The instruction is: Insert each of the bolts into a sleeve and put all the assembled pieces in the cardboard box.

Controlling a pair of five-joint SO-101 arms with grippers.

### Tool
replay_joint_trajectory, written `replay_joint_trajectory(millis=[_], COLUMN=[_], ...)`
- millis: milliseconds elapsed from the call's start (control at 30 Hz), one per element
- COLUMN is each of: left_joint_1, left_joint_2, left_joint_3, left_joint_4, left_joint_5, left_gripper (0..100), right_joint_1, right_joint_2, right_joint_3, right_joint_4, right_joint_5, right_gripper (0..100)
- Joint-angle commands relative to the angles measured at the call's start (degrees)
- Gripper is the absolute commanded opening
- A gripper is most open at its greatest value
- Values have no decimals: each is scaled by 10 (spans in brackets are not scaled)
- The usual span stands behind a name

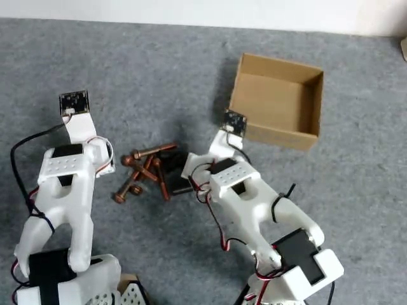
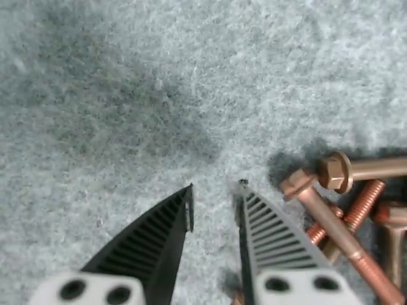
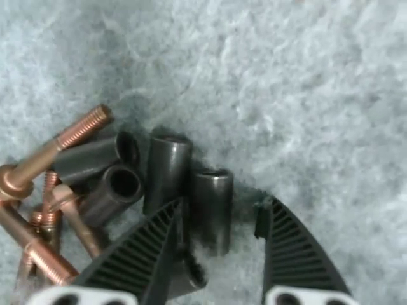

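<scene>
Several copper bolts (image 1: 143, 168) lie in a loose heap on the grey carpet, with dark sleeves (image 1: 177, 171) just to their right. My left gripper (image 2: 216, 190) stands open low over bare carpet, nothing between its fingers, with the bolts (image 2: 337, 216) close beside one finger. My right gripper (image 3: 221, 206) is open over the sleeves, and one short dark sleeve (image 3: 213, 210) lies between its fingers. Other sleeves (image 3: 166, 171) lie beside it, next to bolts (image 3: 38, 190). The cardboard box (image 1: 276, 101) stands open at the back right; nothing shows inside it.
The left arm (image 1: 63, 184) stands left of the heap and the right arm (image 1: 245, 197) right of it. Grey carpet stretches free behind the heap and to the right of the box.
</scene>
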Motion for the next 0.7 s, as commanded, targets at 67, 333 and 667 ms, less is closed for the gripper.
replay_joint_trajectory(millis=[67,333,667], left_joint_1=[-6,-6,-6], left_joint_2=[-2,-2,-2], left_joint_3=[-9,-9,-9], left_joint_4=[-3,-2,-1], left_joint_5=[3,3,3], left_gripper=[123,123,123], right_joint_1=[-8,7,-9], right_joint_2=[20,24,24], right_joint_3=[6,-22,-45], right_joint_4=[33,90,170], right_joint_5=[-2,25,129], right_gripper=[166,166,169])
